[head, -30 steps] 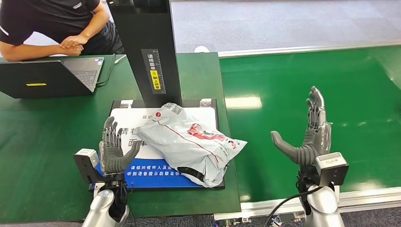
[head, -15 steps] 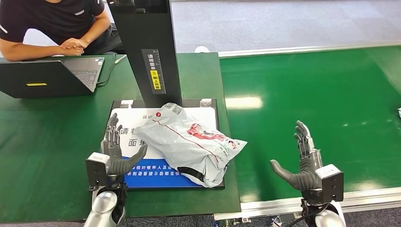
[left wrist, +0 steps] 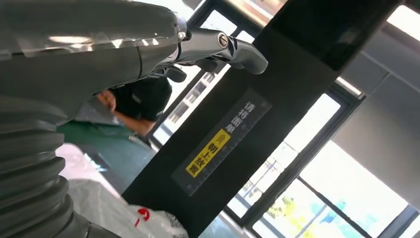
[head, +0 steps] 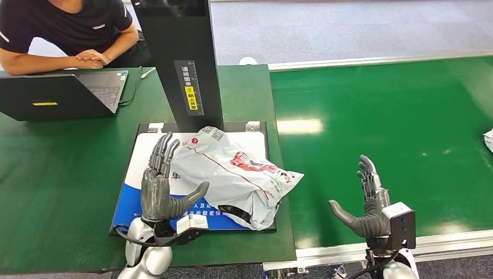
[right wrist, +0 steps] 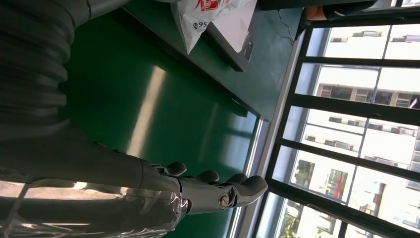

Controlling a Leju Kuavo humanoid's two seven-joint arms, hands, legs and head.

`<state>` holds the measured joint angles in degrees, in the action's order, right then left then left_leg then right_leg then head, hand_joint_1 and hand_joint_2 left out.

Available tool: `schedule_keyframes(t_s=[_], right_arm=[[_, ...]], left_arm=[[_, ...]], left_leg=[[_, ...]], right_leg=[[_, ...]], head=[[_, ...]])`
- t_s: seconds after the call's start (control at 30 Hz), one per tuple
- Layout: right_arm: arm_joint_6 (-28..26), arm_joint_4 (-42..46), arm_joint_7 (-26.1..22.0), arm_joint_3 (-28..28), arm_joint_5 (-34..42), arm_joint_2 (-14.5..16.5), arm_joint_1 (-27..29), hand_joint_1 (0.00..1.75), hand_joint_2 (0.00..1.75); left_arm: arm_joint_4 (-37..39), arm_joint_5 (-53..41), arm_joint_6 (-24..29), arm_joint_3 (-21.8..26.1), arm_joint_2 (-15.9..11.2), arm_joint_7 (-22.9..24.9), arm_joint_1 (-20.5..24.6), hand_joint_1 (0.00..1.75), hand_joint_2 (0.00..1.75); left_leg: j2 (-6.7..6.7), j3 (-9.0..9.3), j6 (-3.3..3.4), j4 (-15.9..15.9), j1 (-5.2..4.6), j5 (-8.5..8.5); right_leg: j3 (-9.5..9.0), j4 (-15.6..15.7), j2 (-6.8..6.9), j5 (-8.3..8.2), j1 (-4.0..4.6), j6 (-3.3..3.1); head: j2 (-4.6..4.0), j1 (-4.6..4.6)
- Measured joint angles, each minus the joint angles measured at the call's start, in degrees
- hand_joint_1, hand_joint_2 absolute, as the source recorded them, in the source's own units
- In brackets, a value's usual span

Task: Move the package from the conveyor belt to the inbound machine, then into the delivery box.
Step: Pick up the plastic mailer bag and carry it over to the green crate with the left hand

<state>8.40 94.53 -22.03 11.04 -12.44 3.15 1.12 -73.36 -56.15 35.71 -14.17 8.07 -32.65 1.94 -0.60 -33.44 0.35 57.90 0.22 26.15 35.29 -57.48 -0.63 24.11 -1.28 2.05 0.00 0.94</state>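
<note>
A grey plastic package (head: 235, 174) with red print lies on the inbound machine's scan plate (head: 143, 154), below its black post (head: 180, 58). My left hand (head: 163, 186) stands upright just left of the package, fingers spread, thumb toward the bag, holding nothing. My right hand (head: 366, 203) hovers open over the green conveyor belt (head: 395, 116), well to the right of the package. The left wrist view shows the package (left wrist: 124, 218) and the black post (left wrist: 233, 144). A corner of the package (right wrist: 210, 15) appears in the right wrist view.
A person (head: 64, 29) leans on the green table (head: 52, 168) behind a dark laptop (head: 58, 93) at the back left. Another white parcel (head: 488, 139) peeks in at the belt's right edge. The belt's front rail (head: 418, 244) runs near my right hand.
My left hand has moved right and forward, up close to the package's left side. My right hand has dropped lower. A parcel has come in at the belt's right edge.
</note>
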Motion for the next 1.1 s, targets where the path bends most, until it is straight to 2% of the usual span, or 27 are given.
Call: schedule_keyframes(t_s=[0.17,0.3,0.43,0.77,1.1], right_arm=[[0.2,0.0,0.2,0.3,-0.3,0.4,0.0,0.00,1.75],[0.6,0.0,0.1,0.3,-0.9,0.6,-0.1,0.00,1.75],[0.9,-0.1,-0.4,0.3,-1.2,0.7,-0.1,0.00,1.75],[0.9,-0.1,-0.5,0.3,-1.6,1.2,-0.2,0.00,1.75],[1.3,-0.1,-1.4,0.8,-1.6,2.2,0.2,0.00,1.75]], left_arm=[[0.2,-7.8,1.4,-1.6,-0.2,5.1,0.2,0.00,1.75],[2.2,-12.5,-2.0,-2.7,-0.6,9.8,0.8,0.00,1.75],[4.6,-13.7,-8.0,-3.4,-0.9,13.1,1.4,0.00,1.75],[7.1,-14.1,-12.3,-4.0,-1.2,14.9,1.7,0.00,1.75],[9.8,-16.6,-15.3,-4.0,-1.3,20.3,3.0,0.00,1.75]], left_leg=[[0.00,0.00,0.00,0.0,0.00,0.00],[0.00,0.00,0.00,0.0,0.00,0.00],[0.00,0.00,0.00,0.0,0.00,0.00],[-0.01,-0.01,0.00,0.0,0.00,0.00],[-0.01,0.01,0.00,0.0,0.00,0.00]], right_leg=[[0.00,0.0,0.00,0.00,0.00,0.00],[0.00,0.0,0.00,0.00,0.00,0.00],[0.00,0.0,0.00,0.00,0.00,0.00],[0.01,0.0,-0.01,0.01,0.00,0.00],[0.01,0.0,-0.01,0.00,0.00,-0.01]], head=[[0.00,-0.01],[0.00,0.00],[0.00,0.00],[0.00,0.00],[0.00,0.00]])
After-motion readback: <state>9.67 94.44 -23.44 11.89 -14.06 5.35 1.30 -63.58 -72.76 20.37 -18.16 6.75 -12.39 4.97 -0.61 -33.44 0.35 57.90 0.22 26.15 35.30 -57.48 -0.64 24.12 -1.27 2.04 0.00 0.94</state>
